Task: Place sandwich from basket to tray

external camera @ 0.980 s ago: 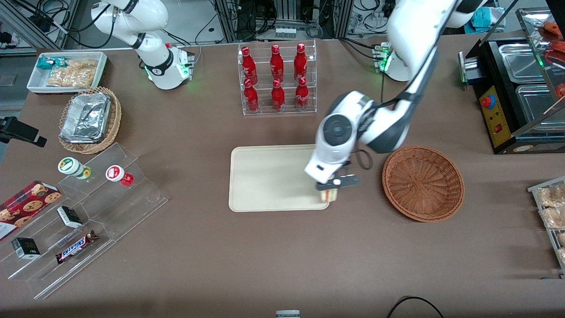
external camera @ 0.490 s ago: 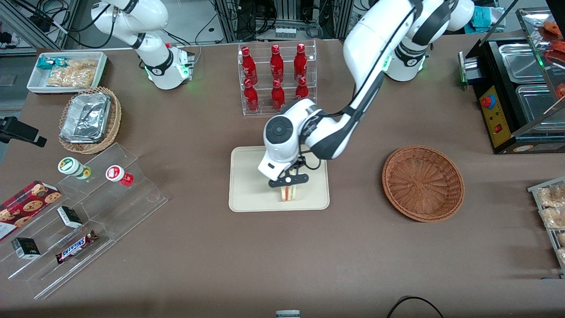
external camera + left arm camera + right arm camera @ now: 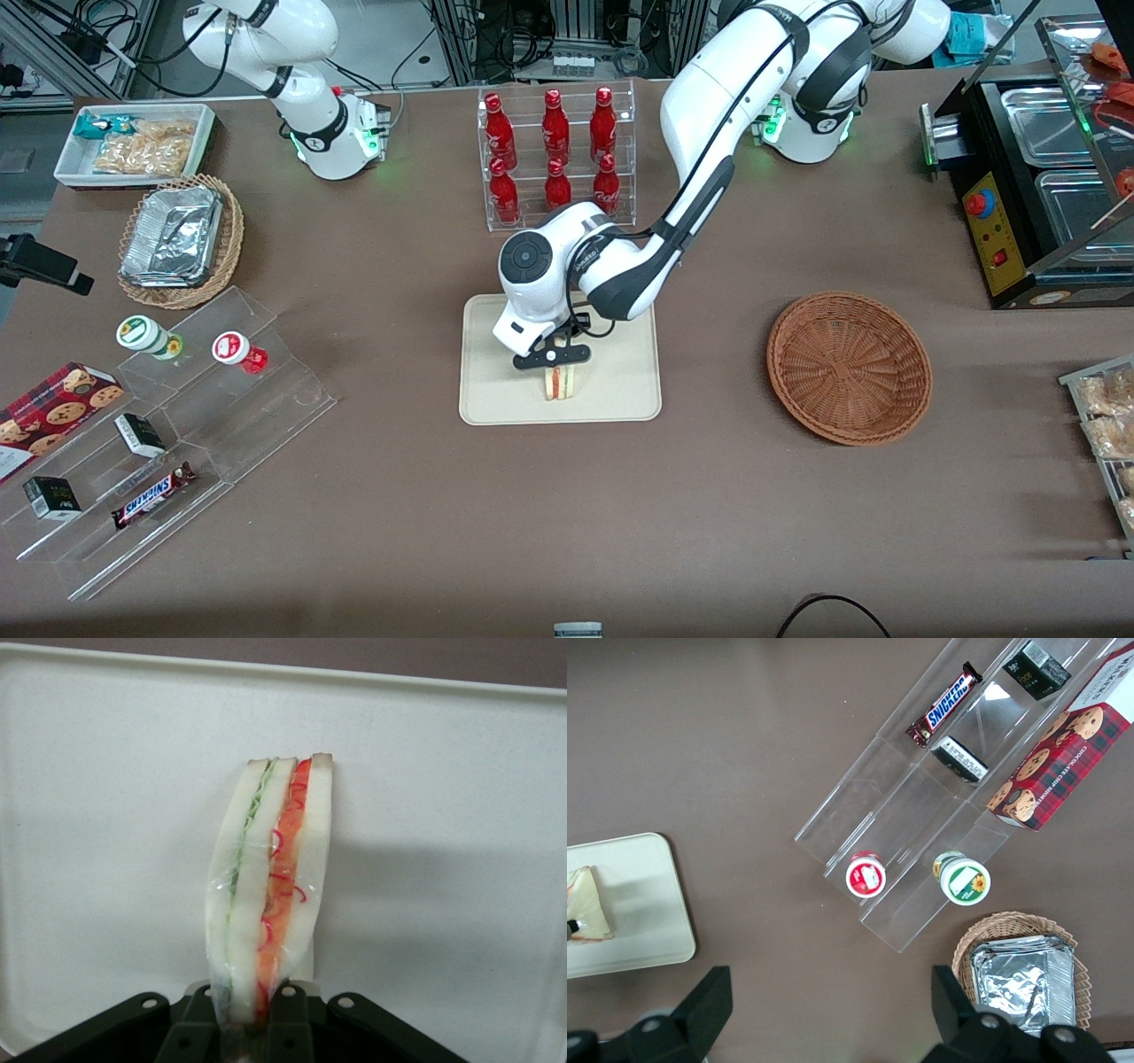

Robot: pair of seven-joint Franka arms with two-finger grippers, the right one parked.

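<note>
My left gripper (image 3: 556,370) hangs over the middle of the cream tray (image 3: 496,390), shut on the clear-wrapped sandwich (image 3: 558,383). In the left wrist view the sandwich (image 3: 266,881) shows white bread with green, orange and red layers, pinched at its narrow end between the black fingers (image 3: 289,1019) of the gripper (image 3: 248,1014), with the tray (image 3: 443,815) under it. The right wrist view catches the sandwich (image 3: 586,908) on or just above the tray (image 3: 647,904). The reddish-brown basket (image 3: 849,366) stands empty toward the working arm's end of the table.
A clear rack of red bottles (image 3: 556,159) stands farther from the front camera than the tray. Toward the parked arm's end are an acrylic stepped stand (image 3: 177,425) with snacks, a tan wicker basket of foil containers (image 3: 177,239) and a white bin (image 3: 133,142).
My gripper carried the sandwich from the tray's edge nearest the basket to over the tray's middle, and lower toward its surface.
</note>
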